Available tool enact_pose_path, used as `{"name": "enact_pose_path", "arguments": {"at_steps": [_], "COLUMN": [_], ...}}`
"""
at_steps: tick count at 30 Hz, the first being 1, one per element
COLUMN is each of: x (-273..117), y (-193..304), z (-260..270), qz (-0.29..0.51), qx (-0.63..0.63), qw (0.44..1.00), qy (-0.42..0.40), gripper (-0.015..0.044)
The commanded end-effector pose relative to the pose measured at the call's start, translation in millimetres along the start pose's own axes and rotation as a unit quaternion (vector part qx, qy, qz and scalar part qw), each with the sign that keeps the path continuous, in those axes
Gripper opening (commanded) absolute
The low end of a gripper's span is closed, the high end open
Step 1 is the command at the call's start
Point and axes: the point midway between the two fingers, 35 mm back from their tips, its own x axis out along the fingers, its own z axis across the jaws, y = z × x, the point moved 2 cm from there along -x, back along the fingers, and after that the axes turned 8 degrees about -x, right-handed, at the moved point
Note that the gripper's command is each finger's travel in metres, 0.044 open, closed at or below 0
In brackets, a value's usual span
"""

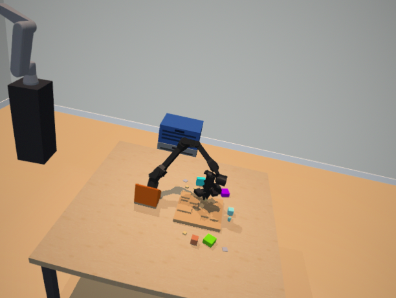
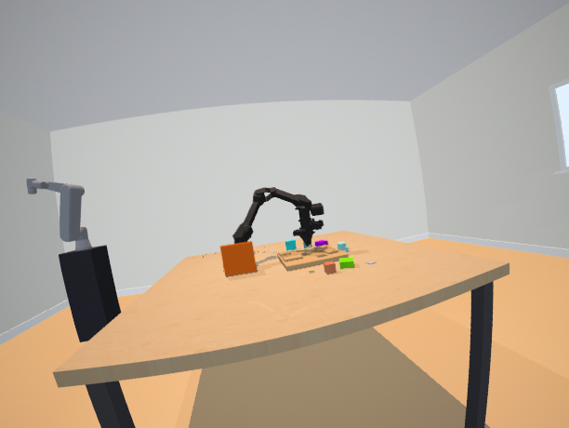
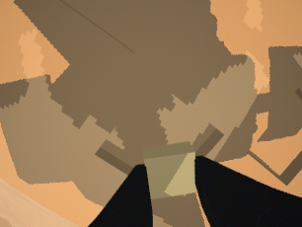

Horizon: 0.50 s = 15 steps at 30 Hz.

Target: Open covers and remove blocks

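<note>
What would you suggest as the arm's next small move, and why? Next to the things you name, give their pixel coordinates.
I would probably lift straight up, keeping the grip: the gripper (image 1: 205, 198) (image 2: 309, 245) (image 3: 170, 170) is shut on a pale yellow block (image 3: 170, 173), above the puzzle board (image 1: 197, 223) (image 2: 290, 267).
</note>
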Motion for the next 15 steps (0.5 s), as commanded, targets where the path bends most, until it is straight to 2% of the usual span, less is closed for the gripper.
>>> {"name": "enact_pose_path", "arguments": {"at_steps": [1,15], "x": [-6.5,-36.5], "y": [0.2,-0.7], "z": [0.5,0.6], "qz": [-0.001,-0.001], "qx": [-0.003,-0.003], "qw": [1.000,1.000], "qy": [0.001,0.002], "gripper": [0.0080,0.0080]}}
